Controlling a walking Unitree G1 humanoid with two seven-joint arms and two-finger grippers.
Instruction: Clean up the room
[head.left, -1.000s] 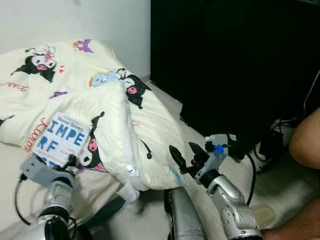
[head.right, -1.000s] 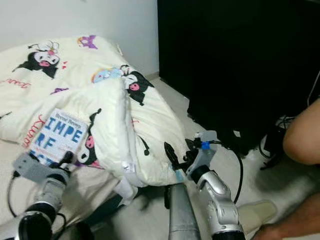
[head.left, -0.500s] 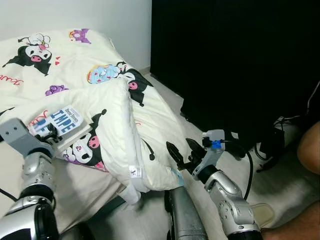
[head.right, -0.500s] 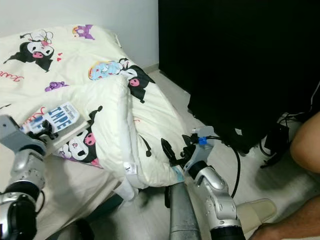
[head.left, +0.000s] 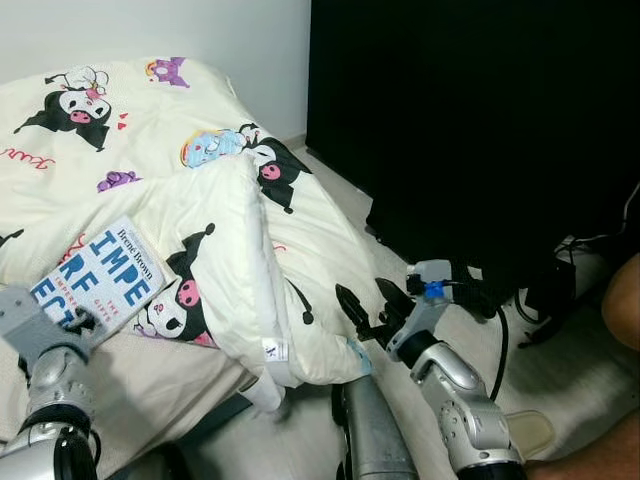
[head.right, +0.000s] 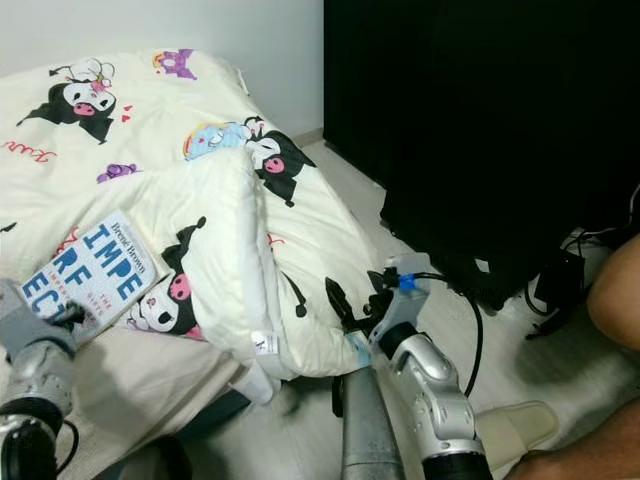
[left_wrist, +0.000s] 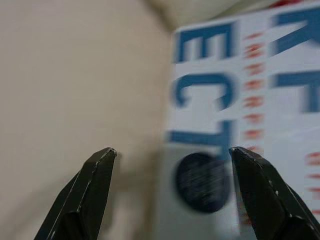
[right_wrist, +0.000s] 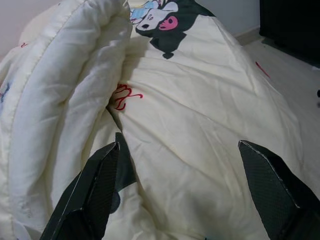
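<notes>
**Book released on the bed, regrasp next**

We read this as the moment between two tidying steps. Our left tool (left_wrist: 170, 165) hangs spread wide and empty at the near edge of the bed (head.left: 150, 385), just at the near corner of the book (head.left: 95, 280). The book, a white paperback with large blue letters, lies flat and face up, partly on the bare sheet and partly against the fold of the cartoon-print comforter (head.left: 240, 230). In the left wrist view its cover sits close ahead of the fingertips (left_wrist: 102, 160), with nothing between them.

Our right tool (head.left: 368, 308) is also spread and holds nothing. It hovers near the comforter's lower corner, which hangs off the side edge of the bed toward the floor (head.left: 580, 370). In the right wrist view the rumpled fabric lies directly ahead.

A person's knee (head.left: 622, 300) shows at the far right, beside the dark cabinet (head.left: 470, 130) and the cables (head.left: 500, 340) on the floor.

We judge that the book either stays here or needs a firmer regrasp by its near edge. The likelier next move is for the left tool to close on the near edge of the book.
</notes>
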